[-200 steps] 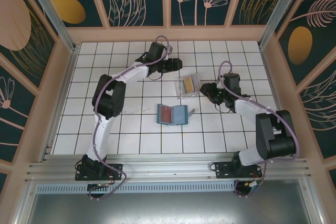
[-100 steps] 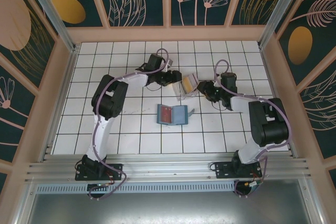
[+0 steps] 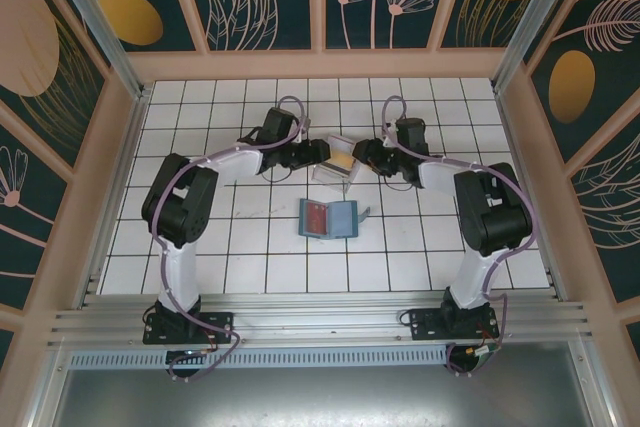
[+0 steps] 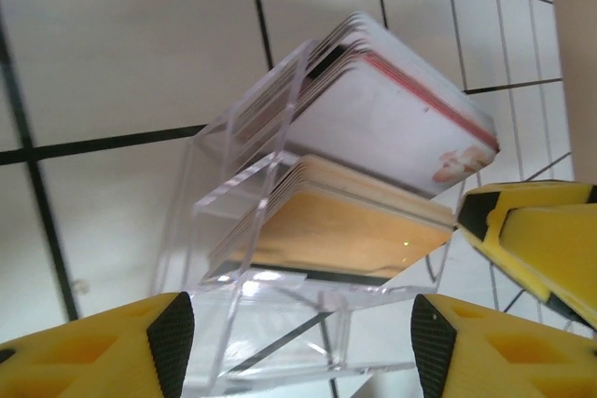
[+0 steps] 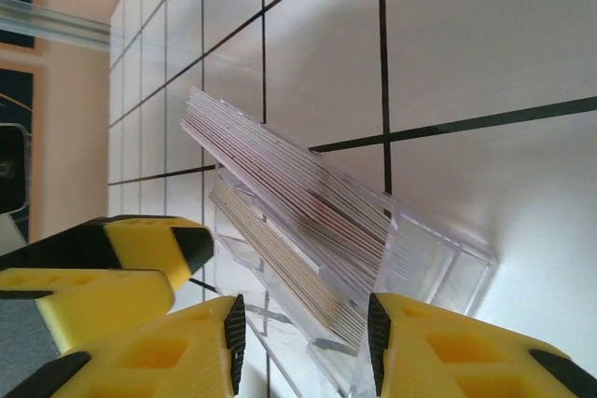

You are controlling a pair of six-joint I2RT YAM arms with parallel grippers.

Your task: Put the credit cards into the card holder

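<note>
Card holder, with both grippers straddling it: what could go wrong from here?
1. The left gripper and the right gripper each have fingers either side of the same clear card holder. Uneven pushes or pulls could tip it and spill the leaning credit cards.
2. The two grippers sit very near each other at the holder, so any further closing or turning could make them collide.

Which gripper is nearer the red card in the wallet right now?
Left. The left gripper sits straight up-table from the red card; the right gripper is up-table and off to its right.
</note>
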